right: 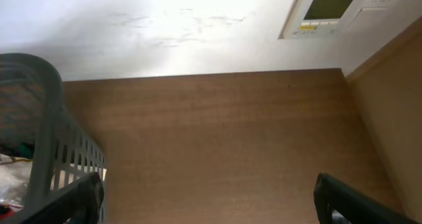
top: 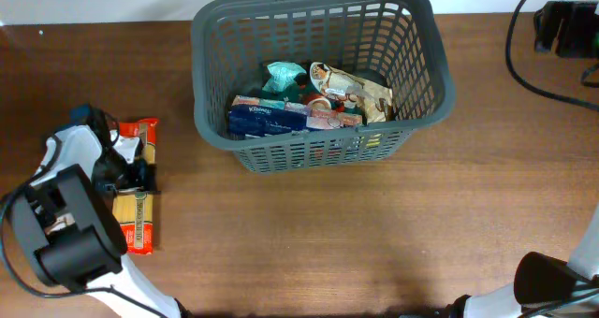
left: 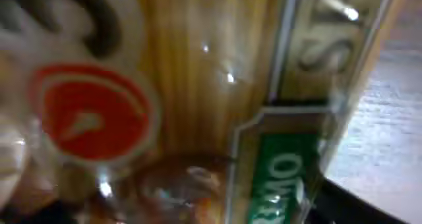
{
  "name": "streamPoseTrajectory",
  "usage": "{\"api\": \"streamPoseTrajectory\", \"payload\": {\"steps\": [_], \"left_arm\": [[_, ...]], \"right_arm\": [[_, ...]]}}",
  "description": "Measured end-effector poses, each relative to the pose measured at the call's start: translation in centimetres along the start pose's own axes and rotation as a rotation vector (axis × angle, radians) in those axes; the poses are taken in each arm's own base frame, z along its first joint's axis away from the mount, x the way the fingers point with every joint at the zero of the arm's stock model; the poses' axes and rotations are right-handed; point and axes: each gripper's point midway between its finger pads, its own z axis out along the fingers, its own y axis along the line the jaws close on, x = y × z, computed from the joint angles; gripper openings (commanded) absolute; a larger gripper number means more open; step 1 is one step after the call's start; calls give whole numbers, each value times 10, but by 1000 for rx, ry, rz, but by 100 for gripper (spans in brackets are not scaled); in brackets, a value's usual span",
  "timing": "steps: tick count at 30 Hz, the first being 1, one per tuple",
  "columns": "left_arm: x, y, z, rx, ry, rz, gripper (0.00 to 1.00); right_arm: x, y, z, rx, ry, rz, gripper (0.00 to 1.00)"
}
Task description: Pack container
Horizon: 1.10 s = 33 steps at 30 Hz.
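Note:
The container (top: 318, 9) is a dark grey slotted basket at the table's back centre; its rim also shows in the right wrist view (right: 39, 118). It holds a blue tissue box (top: 267, 120), a teal packet (top: 284, 75) and a white snack bag (top: 351, 92). A red and yellow spaghetti packet (top: 136, 224) lies flat at the far left. My left gripper (top: 134, 175) is down over it, jaws wide on either side. The packet fills the blurred left wrist view (left: 198, 85). My right gripper (right: 208, 197) is open and empty over bare table, right of the basket.
My raised right gripper and its black cable are at the back right corner. The right arm's base (top: 552, 285) is at the front right edge. A wall panel (right: 330, 10) shows beyond the table.

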Motion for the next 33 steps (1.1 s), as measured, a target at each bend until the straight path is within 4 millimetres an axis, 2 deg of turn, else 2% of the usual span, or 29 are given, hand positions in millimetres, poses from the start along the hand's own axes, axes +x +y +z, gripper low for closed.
{"api": "streamPoseTrajectory", "payload": {"steps": [2, 7, 11, 15, 19, 20, 21, 22, 25, 27, 28, 30, 32, 33], "left_arm": [[0, 3, 1, -10, 2, -2, 2], [-6, 2, -17, 13, -7, -3, 2], [-6, -11, -31, 100, 63, 4, 2], [-22, -23, -68, 123, 67, 41, 2], [-69, -34, -147, 65, -134, 105, 2], [-83, -37, -175, 37, -220, 126, 2], [-95, -46, -218, -4, -341, 157, 2], [-98, -52, -239, -24, -397, 177, 2], [-104, -76, -320, -105, -632, 278, 2], [-96, -104, -370, -150, -780, 396, 2], [-81, -133, -408, -177, -891, 530, 2], [-54, -184, -448, -215, -1026, 761, 2], [-26, -237, -473, -238, -1131, 1013, 2], [-20, -250, -475, -235, -1147, 1072, 2]], "right_arm": [[0, 0, 0, 0, 0, 0, 99], [0, 0, 0, 0, -1, 0, 99], [0, 0, 0, 0, 0, 0, 99], [0, 0, 0, 0, 0, 0, 99], [0, 0, 0, 0, 1, 0, 99], [0, 0, 0, 0, 0, 0, 99], [0, 0, 0, 0, 1, 0, 99], [0, 0, 0, 0, 0, 0, 99], [0, 0, 0, 0, 1, 0, 99], [0, 0, 0, 0, 0, 0, 99], [0, 0, 0, 0, 0, 0, 99], [0, 0, 0, 0, 0, 0, 99], [0, 0, 0, 0, 0, 0, 99], [0, 0, 0, -1, 1, 0, 99]]}}
